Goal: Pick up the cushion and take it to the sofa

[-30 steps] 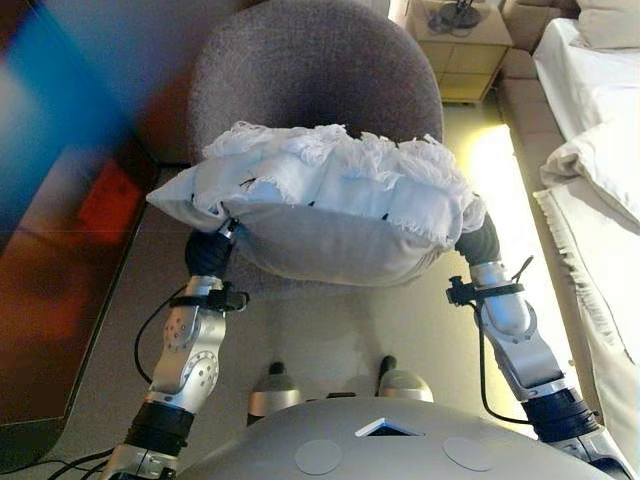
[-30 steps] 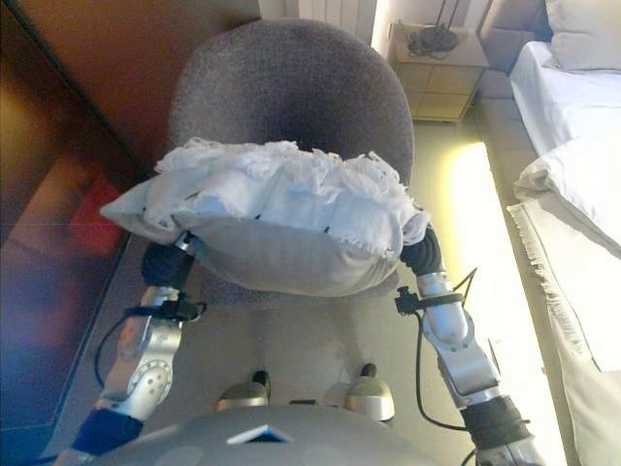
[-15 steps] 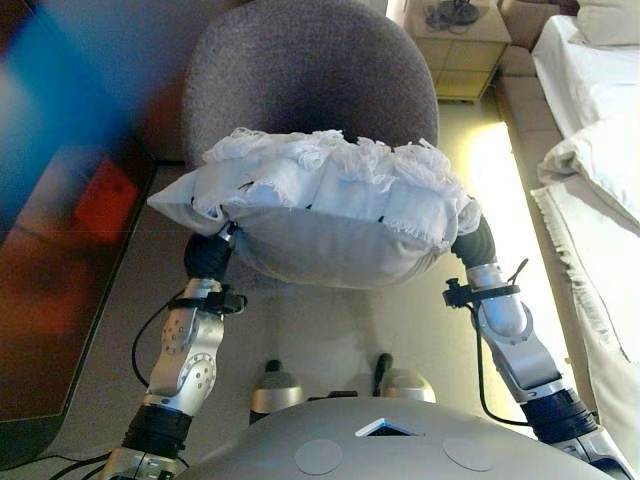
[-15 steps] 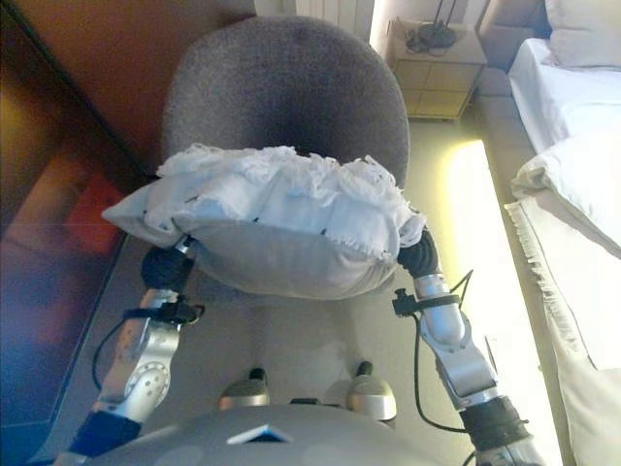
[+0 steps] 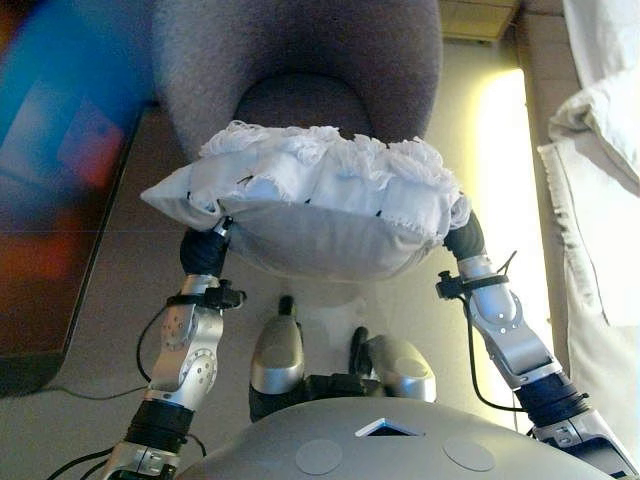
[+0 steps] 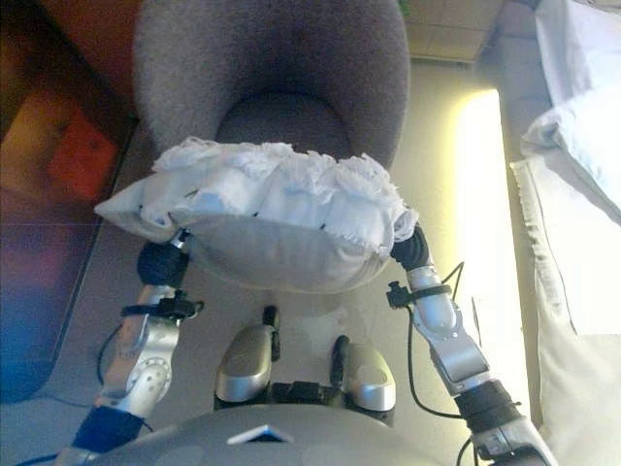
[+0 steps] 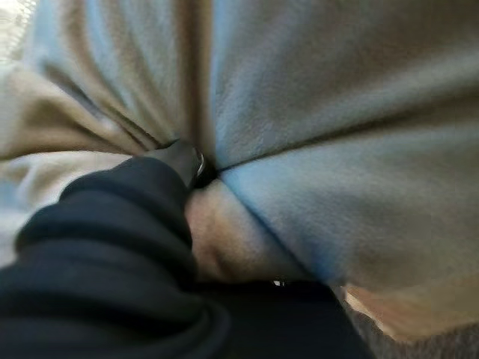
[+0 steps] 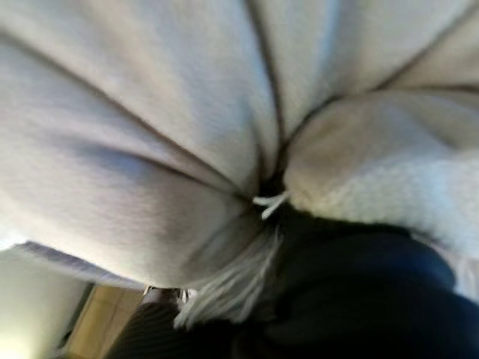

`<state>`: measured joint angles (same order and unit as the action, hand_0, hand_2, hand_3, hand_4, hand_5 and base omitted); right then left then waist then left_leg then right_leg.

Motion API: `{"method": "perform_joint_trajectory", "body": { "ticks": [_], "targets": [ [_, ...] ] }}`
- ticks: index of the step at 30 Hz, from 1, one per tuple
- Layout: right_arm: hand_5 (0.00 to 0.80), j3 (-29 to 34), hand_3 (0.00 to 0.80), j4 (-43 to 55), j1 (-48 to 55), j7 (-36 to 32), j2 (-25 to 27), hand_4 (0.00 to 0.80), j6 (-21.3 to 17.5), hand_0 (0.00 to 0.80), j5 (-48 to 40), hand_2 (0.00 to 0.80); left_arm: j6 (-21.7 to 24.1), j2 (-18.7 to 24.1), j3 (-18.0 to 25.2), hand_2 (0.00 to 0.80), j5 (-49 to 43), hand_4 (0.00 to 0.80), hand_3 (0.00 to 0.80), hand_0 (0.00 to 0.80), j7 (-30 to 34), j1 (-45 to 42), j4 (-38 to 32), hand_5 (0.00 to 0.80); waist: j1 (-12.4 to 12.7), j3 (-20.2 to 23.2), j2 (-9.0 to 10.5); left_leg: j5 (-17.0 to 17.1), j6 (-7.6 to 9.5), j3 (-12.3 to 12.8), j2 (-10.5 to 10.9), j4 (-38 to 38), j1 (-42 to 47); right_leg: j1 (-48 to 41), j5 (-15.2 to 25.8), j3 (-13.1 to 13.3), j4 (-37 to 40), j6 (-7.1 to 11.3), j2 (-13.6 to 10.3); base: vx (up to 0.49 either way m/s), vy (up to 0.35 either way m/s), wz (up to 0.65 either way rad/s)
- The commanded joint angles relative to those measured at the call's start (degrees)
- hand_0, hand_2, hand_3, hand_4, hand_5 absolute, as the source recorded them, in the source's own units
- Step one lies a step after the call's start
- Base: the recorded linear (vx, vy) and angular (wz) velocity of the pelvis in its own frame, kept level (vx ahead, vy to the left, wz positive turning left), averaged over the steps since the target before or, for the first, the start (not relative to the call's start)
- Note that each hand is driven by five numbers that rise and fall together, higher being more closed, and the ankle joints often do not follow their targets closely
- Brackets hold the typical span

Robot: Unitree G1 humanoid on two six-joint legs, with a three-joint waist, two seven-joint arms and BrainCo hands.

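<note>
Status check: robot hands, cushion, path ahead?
Left robot hand and right robot hand buried in cushion, fingers hidden. Cushion aloft between both. Grey chair directly ahead; nothing in between.

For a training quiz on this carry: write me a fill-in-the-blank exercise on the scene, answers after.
1. The white cushion is carried on ____ arms, with the left hand and the right hand pressed into it from its two ends.
2. Its upper face has a ____ trim.
3. Past the cushion stands a grey ____ with a rounded back.
4. White bedding lies on the robot's ____ side.

Missing words: both; frilly; armchair; right
</note>
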<state>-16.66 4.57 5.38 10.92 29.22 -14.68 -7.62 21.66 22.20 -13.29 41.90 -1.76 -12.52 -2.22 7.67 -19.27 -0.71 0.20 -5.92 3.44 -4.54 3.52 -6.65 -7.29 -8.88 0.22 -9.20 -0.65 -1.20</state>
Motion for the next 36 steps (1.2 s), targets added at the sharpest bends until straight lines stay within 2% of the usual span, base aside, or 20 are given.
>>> {"method": "perform_joint_trajectory", "body": {
  "ticks": [1,3,4,6,7,9,10,12,13,14,15,16,18,20,22,24,26,29,32,36],
  "targets": [
    [0.800,-2.1,0.800,9.4,-0.5,-1.7,-0.3,0.800,-5.3,0.800,-0.8,0.800,7.2,-1.1,-2.1,0.800,-1.8,0.800,0.800,0.800,3.0,0.5,-8.9,0.800,1.5,6.4,-1.07,18.3,-2.04,-0.9,-3.8,-6.8,-6.8,-13.3,-6.5,-3.2,2.9,3.00,-0.3,0.656,0.204,0.11],
    [0.800,-1.5,0.800,9.4,-0.1,-1.9,0.1,0.800,-6.0,0.800,-1.6,0.800,7.9,-1.0,-2.0,0.800,-1.9,0.800,0.800,0.800,3.8,0.9,-8.5,0.800,1.9,6.4,-1.14,19.3,-2.84,0.2,-5.7,-6.8,-8.8,-14.7,-9.6,-3.0,1.2,3.42,-1.3,0.575,0.214,-0.15],
    [0.800,-1.3,0.800,9.2,-0.4,-2.0,0.5,0.800,-6.2,0.800,-2.2,0.800,8.0,-0.7,-1.9,0.800,-2.1,0.800,0.800,0.800,4.0,1.3,-8.2,0.800,1.7,6.7,-0.76,16.6,-2.17,1.7,-5.9,-6.7,-8.6,-14.7,-9.7,-3.5,0.2,4.17,-2.5,0.508,0.241,-0.28],
    [0.800,-1.0,0.800,8.9,-1.2,-1.7,0.2,0.800,-5.5,0.800,-3.4,0.800,8.5,0.5,-2.0,0.800,-6.6,0.800,0.800,0.800,2.1,3.1,-7.7,0.800,1.3,7.9,0.20,13.8,-0.37,4.2,-5.2,-6.1,-7.1,-14.7,-7.9,-4.5,-3.0,6.45,-5.5,0.528,0.265,-0.53],
    [0.800,-0.6,0.800,9.1,-1.3,-1.5,0.2,0.800,-5.3,0.800,-4.4,0.800,8.2,1.3,-2.2,0.800,-7.1,0.800,0.800,0.800,2.2,3.9,-7.6,0.800,1.3,8.5,0.93,12.5,0.93,4.3,-4.2,-4.6,-7.1,-15.0,-5.5,-4.3,-5.2,7.69,-6.8,0.561,0.293,-0.95],
    [0.800,0.6,0.800,10.1,-0.6,-0.3,-0.5,0.800,-4.7,0.800,-4.9,0.800,6.8,2.4,-2.3,0.800,-5.8,0.800,0.800,0.800,4.8,4.6,-8.0,0.800,1.8,10.4,2.92,8.4,4.79,4.6,-1.1,-0.3,-7.8,-14.5,3.3,-5.0,-11.4,10.76,-9.8,0.504,0.284,-0.55],
    [0.800,0.7,0.800,10.0,-0.3,0.2,-1.4,0.800,-4.8,0.800,-4.3,0.800,6.8,2.4,-2.5,0.800,-6.0,0.800,0.800,0.800,5.6,4.4,-7.9,0.800,2.1,11.2,3.06,7.1,5.86,4.1,-0.2,0.6,-7.7,-13.8,7.8,-4.7,-16.2,11.26,-10.9,0.505,0.268,-0.04],
    [0.800,0.6,0.800,9.9,0.1,1.7,-2.8,0.800,-4.6,0.800,-2.1,0.800,5.5,2.5,-3.0,0.800,-5.3,0.800,0.800,0.800,5.2,4.2,-7.8,0.800,1.6,12.0,3.14,5.4,7.18,4.2,1.3,1.6,-6.0,-11.0,13.1,-3.3,-21.9,11.79,-9.9,0.576,0.248,-0.16],
    [0.800,-0.3,0.800,9.9,-0.3,3.2,-3.4,0.800,-4.3,0.800,-1.4,0.800,5.4,2.5,-3.4,0.800,-5.6,0.800,0.800,0.800,5.2,5.0,-6.9,0.800,0.9,12.3,3.05,4.4,7.66,3.3,2.2,1.4,-4.5,-8.2,14.5,-1.9,-23.1,11.33,-7.7,0.523,0.163,-0.13],
    [0.800,-0.8,0.800,9.8,-0.4,4.4,-3.7,0.800,-4.2,0.800,-0.9,0.800,5.2,2.9,-3.9,0.800,-5.4,0.800,0.800,0.800,5.3,5.6,-6.7,0.800,-0.1,12.4,3.16,4.0,7.95,2.8,3.3,1.1,-3.5,-5.9,13.4,-1.1,-22.9,11.04,-5.3,0.471,0.123,0.30],
    [0.800,-1.0,0.800,10.2,-0.3,5.2,-4.0,0.800,-3.6,0.800,-0.4,0.800,4.8,3.2,-3.8,0.800,-4.9,0.800,0.800,0.800,5.9,6.1,-6.8,0.800,-0.8,12.5,3.24,3.8,8.15,2.7,4.1,0.8,-2.7,-3.8,12.8,-1.9,-21.5,10.78,-3.9,0.437,0.089,0.54],
    [0.800,-0.8,0.800,10.1,-0.2,5.1,-4.2,0.800,-3.5,0.800,-0.4,0.800,4.4,3.3,-3.4,0.800,-4.6,0.800,0.800,0.800,6.4,6.4,-6.7,0.800,-1.5,12.3,3.74,3.5,8.31,2.6,5.4,0.6,-1.6,-2.3,11.9,-4.1,-19.7,10.57,-4.5,0.394,0.075,0.58],
    [0.800,0.0,0.800,9.5,0.0,4.2,-4.5,0.800,-3.5,0.800,-0.6,0.800,3.7,2.9,-2.6,0.800,-4.5,0.800,0.800,0.800,6.6,6.7,-6.5,0.800,-2.9,11.7,3.18,2.5,7.93,2.0,5.8,-0.4,1.9,2.4,10.7,-7.6,-15.2,9.74,-6.0,0.378,0.022,0.21],
    [0.800,0.8,0.800,9.3,1.2,4.4,-3.8,0.800,-5.0,0.800,-0.9,0.800,3.5,3.0,-2.7,0.800,-4.5,0.800,0.800,0.800,7.1,6.7,-6.8,0.800,-5.3,10.7,2.72,1.0,7.56,-0.7,6.2,-1.8,6.4,8.1,10.5,-8.8,-9.3,8.42,-5.4,0.349,-0.067,0.26],
    [0.800,1.0,0.800,8.9,1.4,4.6,-3.1,0.800,-6.4,0.800,-1.2,0.800,4.4,3.0,-3.5,0.800,-4.7,0.800,0.800,0.800,7.1,6.6,-6.7,0.800,-7.1,9.8,3.01,-0.3,7.01,-2.4,6.3,-2.7,8.8,10.4,12.0,-8.5,-3.3,8.27,-6.4,0.299,-0.124,0.85],
    [0.800,0.7,0.800,7.9,-0.1,5.3,-2.9,0.800,-6.1,0.800,-1.4,0.800,4.9,2.6,-4.4,0.800,-4.3,0.800,0.800,0.800,6.8,6.6,-6.8,0.800,-9.0,9.4,3.73,-3.3,6.58,-4.3,6.5,-3.5,11.8,13.7,16.3,-5.8,3.4,9.28,-7.9,0.386,-0.159,0.60],
    [0.800,0.4,0.800,7.3,-1.0,5.7,-3.1,0.800,-5.5,0.800,-1.3,0.800,5.1,2.4,-4.5,0.800,-4.4,0.800,0.800,0.800,7.0,6.6,-6.9,0.800,-9.9,9.1,3.76,-5.4,6.53,-5.5,6.1,-3.5,13.9,14.5,18.1,-4.1,5.3,9.62,-8.2,0.349,-0.133,0.53],
    [0.800,0.4,0.800,6.9,-1.5,5.1,-3.2,0.800,-4.2,0.800,-1.6,0.800,5.2,2.3,-4.9,0.800,-4.4,0.800,0.800,0.800,7.0,6.2,-6.7,0.800,-10.5,10.0,3.94,-8.4,6.39,-6.9,5.0,-1.9,15.6,13.9,16.6,-2.2,5.8,9.54,-7.7,0.324,-0.144,0.58],
    [0.800,0.9,0.800,6.8,-0.8,3.8,-2.2,0.800,-3.2,0.800,-2.7,0.800,4.5,1.2,-4.6,0.800,-3.8,0.800,0.800,0.800,4.9,5.4,-5.5,0.800,-10.5,11.2,4.52,-7.8,5.39,-7.0,4.3,-1.5,15.8,10.9,16.9,-2.3,9.5,8.99,-7.5,0.232,-0.132,0.37],
    [0.800,-0.4,0.800,6.1,-1.7,3.4,-0.9,0.800,-2.9,0.800,-1.9,0.800,5.0,0.6,-4.7,0.800,-4.3,0.800,0.800,0.800,3.6,5.4,-4.2,0.800,-9.9,12.0,3.66,-7.8,4.13,-6.1,2.6,-2.5,15.4,8.9,16.3,-2.8,13.2,8.37,-6.6,0.142,-0.058,-0.05]
  ]
}}
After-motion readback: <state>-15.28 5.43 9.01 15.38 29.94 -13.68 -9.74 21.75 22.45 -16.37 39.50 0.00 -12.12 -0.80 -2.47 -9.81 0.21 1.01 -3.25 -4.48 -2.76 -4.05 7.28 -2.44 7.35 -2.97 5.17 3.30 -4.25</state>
